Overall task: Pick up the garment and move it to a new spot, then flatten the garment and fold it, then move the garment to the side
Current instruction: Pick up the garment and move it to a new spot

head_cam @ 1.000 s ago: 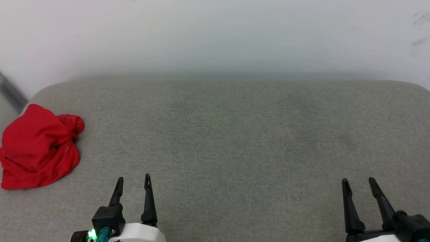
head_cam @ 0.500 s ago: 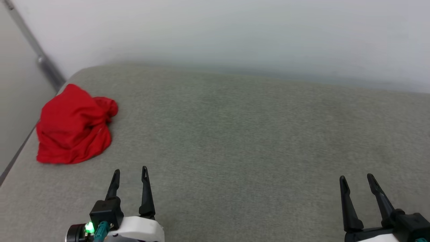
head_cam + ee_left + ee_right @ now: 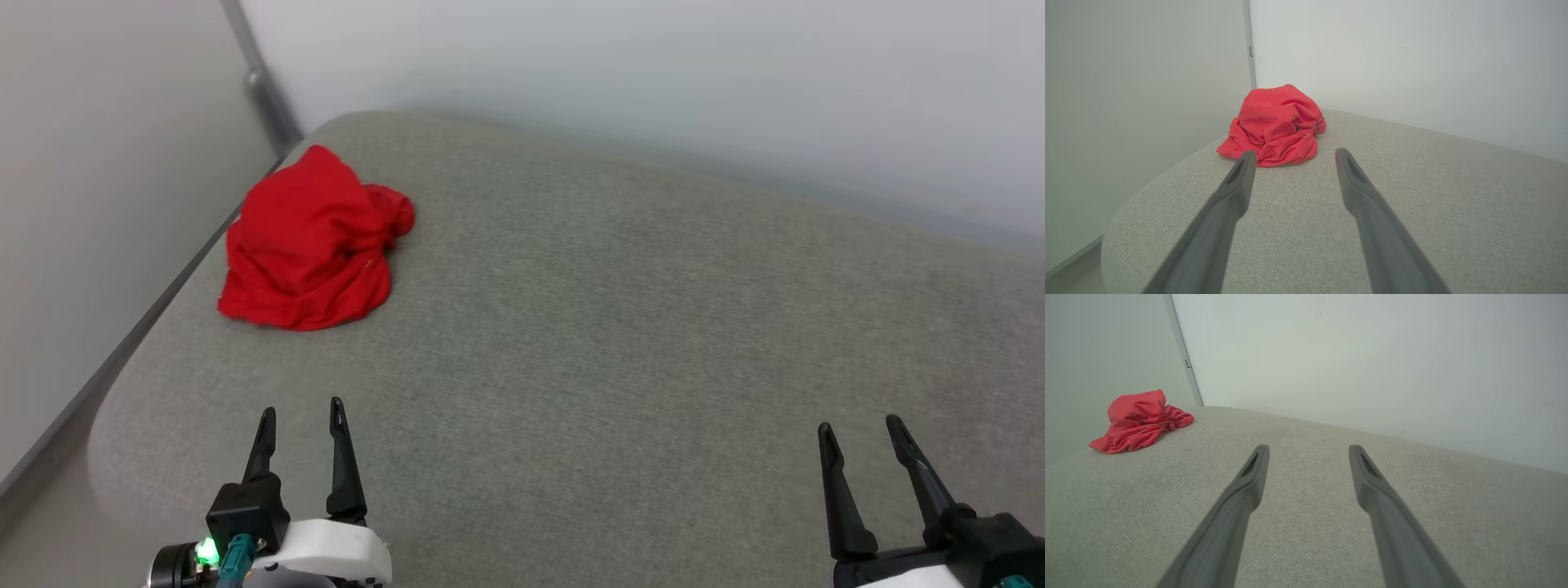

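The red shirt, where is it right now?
In the head view the garment lies crumpled at the far left corner of the gray cushion, ahead of the left gripper.

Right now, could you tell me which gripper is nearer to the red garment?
Left. The left gripper faces the garment, not touching; the right gripper sits far to its right.

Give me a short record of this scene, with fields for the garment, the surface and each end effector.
garment: crumpled red fabric garment, bunched in a heap, not flattened or folded, no print showing
location: far left corner of the grey woven-fabric padded surface, close to its left edge
left end effector: open, empty, fingers pointing toward the garment, apart from it
right end effector: open, empty, over bare surface, farther from the garment
contact: none
task stage: pick-up not yet begun
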Motion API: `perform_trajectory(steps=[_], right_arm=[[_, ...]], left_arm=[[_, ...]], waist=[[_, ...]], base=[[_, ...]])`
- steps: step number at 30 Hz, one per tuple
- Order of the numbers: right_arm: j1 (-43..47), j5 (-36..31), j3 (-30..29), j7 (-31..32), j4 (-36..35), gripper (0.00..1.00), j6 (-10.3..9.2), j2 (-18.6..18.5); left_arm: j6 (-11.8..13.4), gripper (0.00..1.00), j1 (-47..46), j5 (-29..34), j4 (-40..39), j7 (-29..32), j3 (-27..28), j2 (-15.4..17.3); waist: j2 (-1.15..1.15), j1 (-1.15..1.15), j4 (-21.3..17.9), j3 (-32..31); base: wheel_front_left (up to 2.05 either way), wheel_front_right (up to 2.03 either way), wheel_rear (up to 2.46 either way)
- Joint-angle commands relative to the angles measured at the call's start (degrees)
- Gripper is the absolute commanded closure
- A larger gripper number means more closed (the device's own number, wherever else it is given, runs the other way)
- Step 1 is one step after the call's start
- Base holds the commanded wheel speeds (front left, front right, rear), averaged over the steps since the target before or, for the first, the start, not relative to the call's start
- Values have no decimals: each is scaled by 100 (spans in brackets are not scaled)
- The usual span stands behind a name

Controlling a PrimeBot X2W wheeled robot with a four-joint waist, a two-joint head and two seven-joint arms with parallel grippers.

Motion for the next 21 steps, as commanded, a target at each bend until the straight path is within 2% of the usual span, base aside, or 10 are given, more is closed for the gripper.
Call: perform_trajectory(steps=[1, 10, 19, 21], right_arm=[[-71, -51, -9, -12, -42, 0, -4, 7], [-44, -99, 46, -12, -38, 0, -4, 7], [-71, -128, 86, -12, -24, 0, -4, 7], [-102, -130, 82, -12, -46, 0, -4, 8]], left_arm=[[17, 0, -28, -18, -21, -16, 6, 5], [63, 0, 6, -53, -37, -16, 36, 5], [69, 0, -48, -206, -20, -16, 173, 7], [-15, 0, -172, -189, -5, -16, 269, 5]], waist=[[0, 0, 210, 46], [0, 0, 596, 47], [0, 0, 559, 87], [0, 0, 520, 132]], base=[[0, 0, 0], [0, 0, 0], [0, 0, 0], [0, 0, 0]])
